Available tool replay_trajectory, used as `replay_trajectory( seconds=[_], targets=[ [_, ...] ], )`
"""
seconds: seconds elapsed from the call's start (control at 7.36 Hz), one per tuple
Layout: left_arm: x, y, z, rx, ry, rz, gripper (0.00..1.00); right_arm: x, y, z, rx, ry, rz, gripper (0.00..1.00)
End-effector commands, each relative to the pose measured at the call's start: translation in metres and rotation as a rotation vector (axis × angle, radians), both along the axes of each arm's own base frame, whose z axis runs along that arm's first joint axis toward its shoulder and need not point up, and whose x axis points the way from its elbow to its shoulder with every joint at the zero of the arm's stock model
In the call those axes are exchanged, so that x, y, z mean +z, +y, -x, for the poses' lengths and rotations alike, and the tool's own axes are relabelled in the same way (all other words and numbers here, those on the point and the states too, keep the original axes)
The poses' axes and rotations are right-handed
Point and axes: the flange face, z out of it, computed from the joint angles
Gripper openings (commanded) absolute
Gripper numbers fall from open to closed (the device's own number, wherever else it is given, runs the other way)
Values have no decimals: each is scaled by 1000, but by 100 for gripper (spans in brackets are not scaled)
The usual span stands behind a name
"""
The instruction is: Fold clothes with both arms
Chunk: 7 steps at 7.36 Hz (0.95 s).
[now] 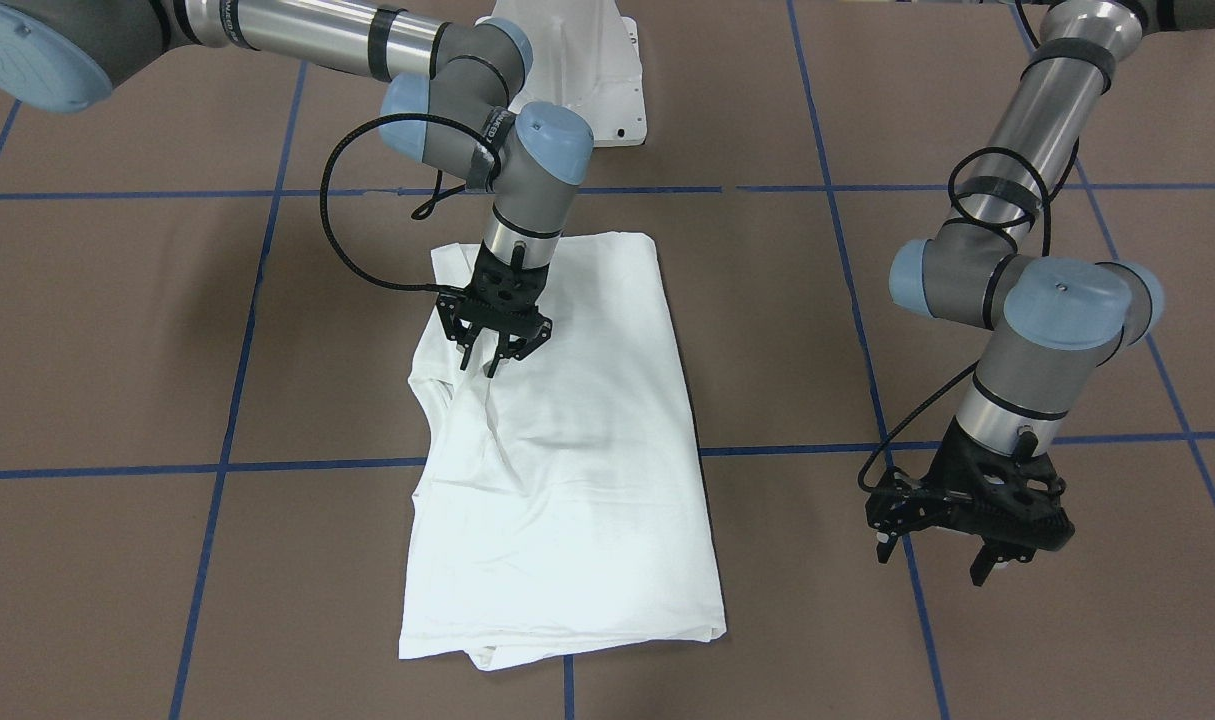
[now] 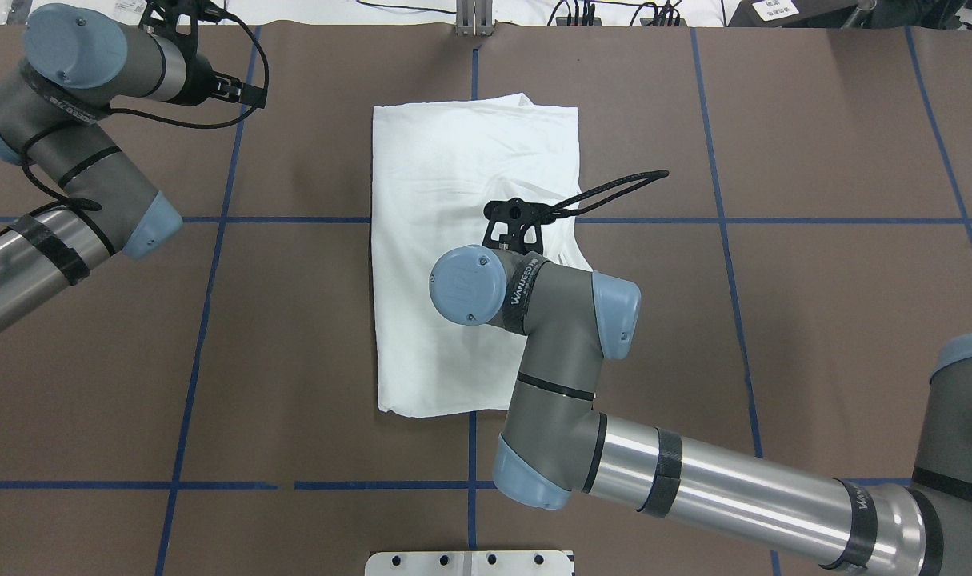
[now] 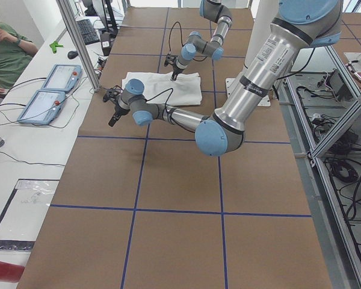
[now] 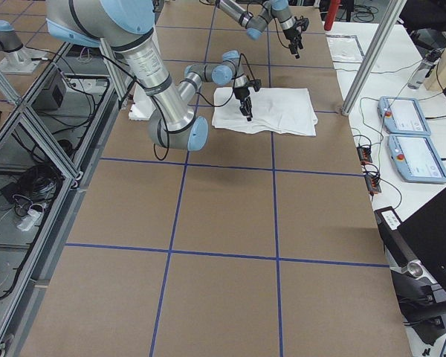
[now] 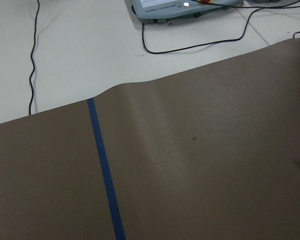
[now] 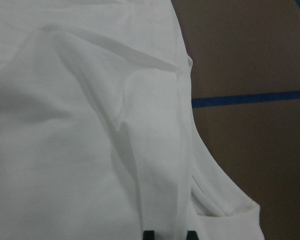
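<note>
The white shirt (image 1: 567,480) (image 2: 438,160) lies folded into a long rectangle at the table's middle, creased along one side. My right gripper (image 1: 477,365) stands on that creased side, closing on a raised ridge of the shirt's cloth. In the right wrist view the ridge (image 6: 160,165) runs down between the two black fingertips (image 6: 149,234). In the overhead view the right wrist hides the gripper's fingers. My left gripper (image 1: 930,565) hangs open and empty above bare table, well off to the shirt's side. The left wrist view holds brown table and blue tape, with the white bench at the top.
Blue tape lines (image 1: 317,467) divide the brown table (image 1: 117,330) into squares. The white pedestal base (image 1: 587,60) stands at the robot's edge. Beyond the far edge, a white side bench carries teach pendants (image 3: 60,78) and cables, and a person (image 3: 3,48) sits there.
</note>
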Motion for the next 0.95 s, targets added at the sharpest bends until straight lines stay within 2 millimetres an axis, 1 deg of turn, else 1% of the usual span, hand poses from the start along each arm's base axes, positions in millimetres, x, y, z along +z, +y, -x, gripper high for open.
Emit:
replay_trajectory(
  seconds=[0.0, 0.14, 0.27, 0.41, 0.54, 0.68, 0.82],
  targets=[
    [0, 0, -1, 0, 1, 1, 100, 8, -11, -12, 3, 30, -11, 0],
    [0, 0, -1, 0, 2, 2, 100, 9, -18, -19, -16, 62, -16, 0],
    [0, 1, -2, 1, 2, 2, 100, 26, -20, -33, -22, 80, -17, 0],
    [0, 1, -2, 1, 3, 1, 100, 42, -13, -58, -53, 88, -37, 0],
    [0, 2, -4, 3, 4, 2, 100, 62, -2, -79, -64, 92, -41, 17],
    [0, 2, -4, 0, 6, 7, 100, 70, 2, -81, -66, 99, -45, 99],
    [0, 2, -4, -1, 7, 8, 100, 62, 2, -78, -67, 90, -52, 100]
  ],
)
